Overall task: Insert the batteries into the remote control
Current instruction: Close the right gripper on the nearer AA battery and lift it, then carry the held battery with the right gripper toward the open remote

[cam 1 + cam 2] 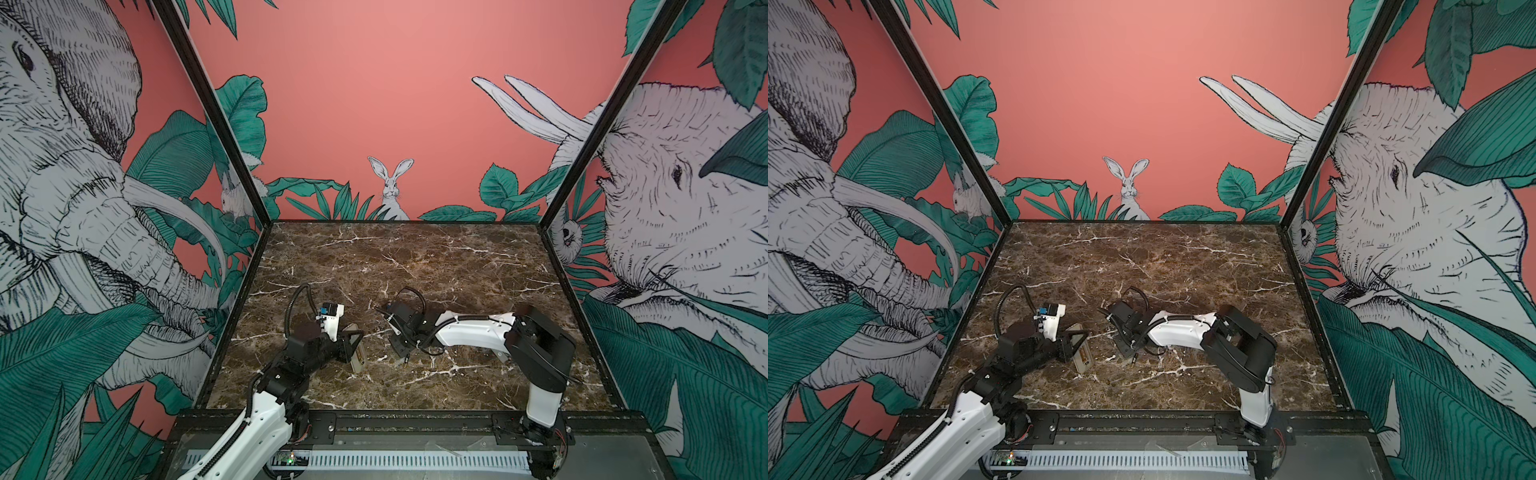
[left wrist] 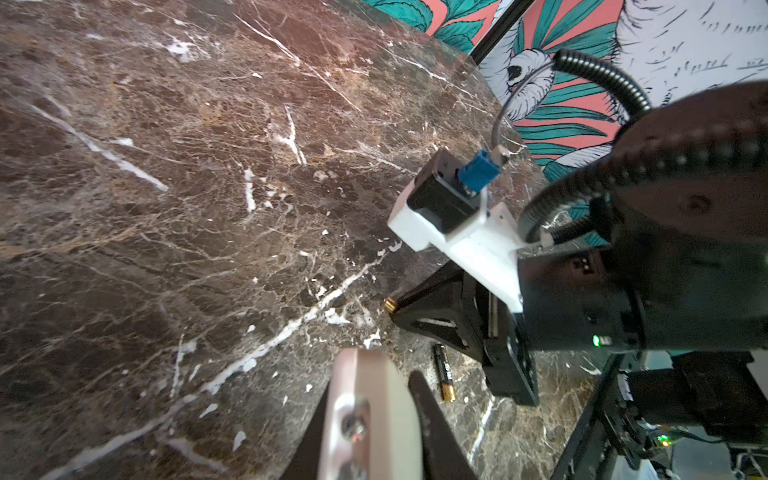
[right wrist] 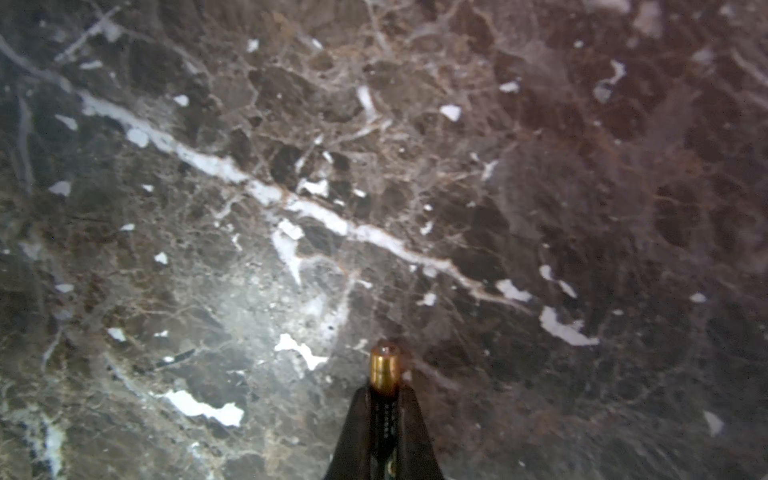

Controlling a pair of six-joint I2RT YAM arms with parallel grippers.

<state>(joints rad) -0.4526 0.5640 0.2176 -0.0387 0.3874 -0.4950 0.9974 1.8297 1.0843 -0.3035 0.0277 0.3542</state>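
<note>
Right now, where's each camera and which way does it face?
Top views: high behind the arm bases, facing table and back wall; left arm, right arm show.
Left wrist: along left gripper, shut on remote control, toward right gripper and loose battery.
Right wrist: down at table past right gripper, shut on held battery.
Shared: both wrist views show held battery.

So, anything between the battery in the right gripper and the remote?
Nothing stands between them. The right gripper pinches the battery; the left gripper holds the remote. The spare battery lies flat on the table close beside that gap, so lift first.
</note>
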